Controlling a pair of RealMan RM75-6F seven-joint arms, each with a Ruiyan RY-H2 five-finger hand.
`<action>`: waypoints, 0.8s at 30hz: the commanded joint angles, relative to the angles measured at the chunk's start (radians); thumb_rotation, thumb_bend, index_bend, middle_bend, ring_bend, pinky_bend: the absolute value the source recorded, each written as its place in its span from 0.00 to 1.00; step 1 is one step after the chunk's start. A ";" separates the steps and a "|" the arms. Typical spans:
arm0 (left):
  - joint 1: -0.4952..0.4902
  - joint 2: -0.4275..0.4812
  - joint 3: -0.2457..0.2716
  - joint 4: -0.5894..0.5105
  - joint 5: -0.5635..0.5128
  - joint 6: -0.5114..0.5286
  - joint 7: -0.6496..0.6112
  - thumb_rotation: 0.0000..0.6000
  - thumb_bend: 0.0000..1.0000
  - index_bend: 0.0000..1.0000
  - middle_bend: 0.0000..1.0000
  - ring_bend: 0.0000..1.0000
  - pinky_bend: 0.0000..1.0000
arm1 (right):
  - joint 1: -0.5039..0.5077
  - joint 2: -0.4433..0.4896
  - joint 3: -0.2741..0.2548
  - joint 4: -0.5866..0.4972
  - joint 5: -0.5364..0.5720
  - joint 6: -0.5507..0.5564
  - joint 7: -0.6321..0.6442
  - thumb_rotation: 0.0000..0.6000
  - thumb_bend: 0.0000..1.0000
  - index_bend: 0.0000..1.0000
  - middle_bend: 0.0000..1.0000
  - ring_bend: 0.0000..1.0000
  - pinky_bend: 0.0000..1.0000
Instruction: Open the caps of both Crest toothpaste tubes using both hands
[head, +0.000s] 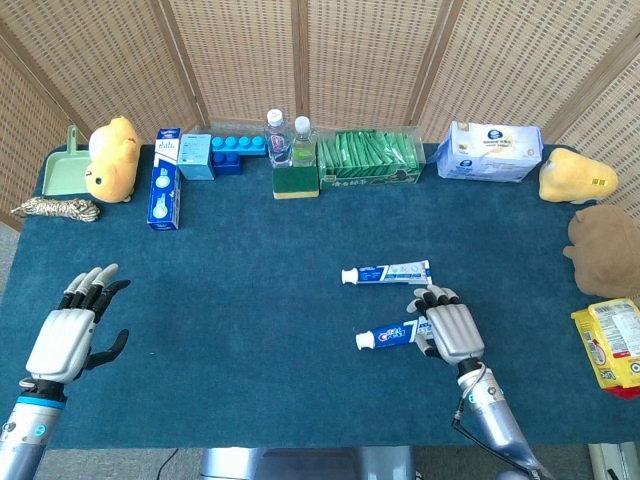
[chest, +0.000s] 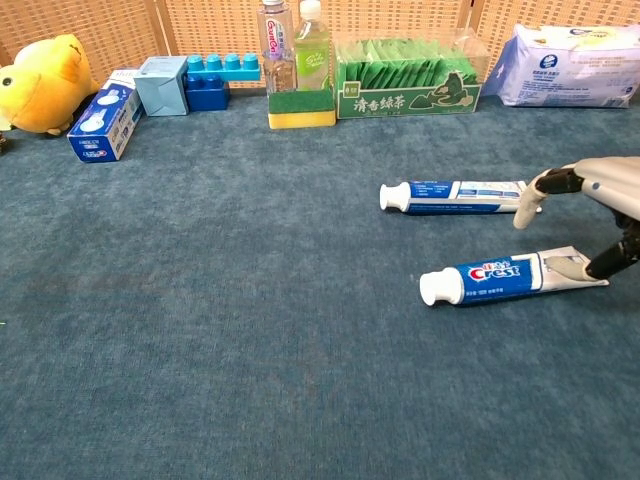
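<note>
Toothpaste, two tubes of it, lies on the blue table (head: 250, 300) right of centre, both with white caps on and pointing left. The far tube (head: 387, 273) sits flat, and the near tube (head: 400, 332), the one showing the Crest name in the chest view, lies just nearer, slightly angled. Over that near tube's flat tail end hangs the right hand (head: 446, 326), palm down, its fingers (chest: 533, 195) spread and curved. From the chest camera the thumb reaches down to the tail end of the near tube while the other fingertips hover by the tail of the far tube; whether anything is actually touching, I cannot tell. Nothing is clasped: the hand is released, fingers apart.

Way over at the near left edge, the left hand (head: 72, 328) hangs above the cloth, fingers spread, holding nothing, well apart from both tubes.

Along the far edge: a green dustpan (head: 62, 170), a yellow plush toy (head: 110, 158), a blue and white box (head: 164, 192), blue blocks (head: 238, 150), two bottles (head: 289, 138) behind a sponge (head: 296, 182), a clear box of green packets (head: 368, 158) and a pack of wipes (head: 488, 152). Plush toys and a snack bag (head: 610, 345) sit at the right.
</note>
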 joint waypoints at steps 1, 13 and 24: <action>-0.004 -0.001 0.002 -0.001 -0.004 -0.004 -0.002 1.00 0.37 0.15 0.05 0.00 0.04 | 0.013 -0.013 -0.006 0.012 0.017 -0.003 -0.026 1.00 0.36 0.34 0.23 0.14 0.17; -0.003 0.011 0.013 -0.008 -0.003 0.010 -0.012 1.00 0.37 0.15 0.04 0.00 0.04 | 0.035 -0.043 -0.032 0.037 0.021 0.011 -0.066 1.00 0.26 0.34 0.23 0.14 0.17; 0.001 0.014 0.023 -0.007 0.002 0.023 -0.023 1.00 0.37 0.15 0.04 0.00 0.03 | 0.061 -0.064 -0.039 0.063 0.032 -0.007 -0.062 1.00 0.26 0.34 0.23 0.14 0.17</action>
